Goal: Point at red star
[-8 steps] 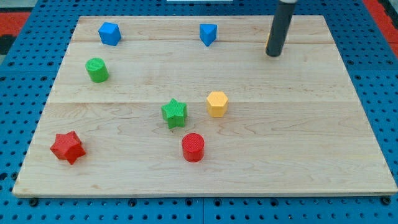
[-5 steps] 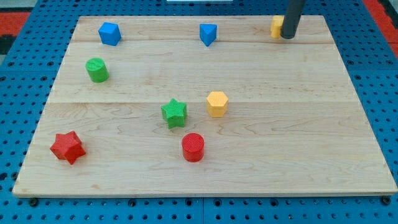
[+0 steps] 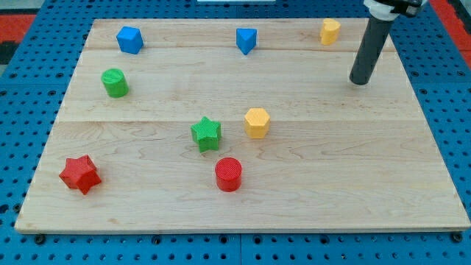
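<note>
target: red star (image 3: 79, 174), near the board's (image 3: 353, 177) bottom-left corner, flat on the wood, nothing touching it
landmark: everything placed from the red star
my tip: (image 3: 358, 82) far up and to the view's right of the red star, almost the whole board between them, touching no block
claw state: none on this arm, just a plain rod, so no spread or pinch to tell
red cylinder: (image 3: 228, 174) level with the red star, well to the view's right
green star: (image 3: 206, 133) up-right of the red star, closer than the cylinder
yellow hexagon block: (image 3: 257, 122) just past the green star, same direction
green cylinder: (image 3: 114, 82) above the red star, slightly right
blue blocks: cube-ish one (image 3: 129, 39) straight up top; pointed one (image 3: 246, 40) top, further right
small yellow block: (image 3: 330, 31) top edge, far corner from the red star, near my tip
handling guess: looks like light hard plastic, ridged, likely slides at any nudge
where to take hold: nowhere; pointing only, stop the tip just beside a star point, no contact
progress guess: not yet there, long diagonal run left
</note>
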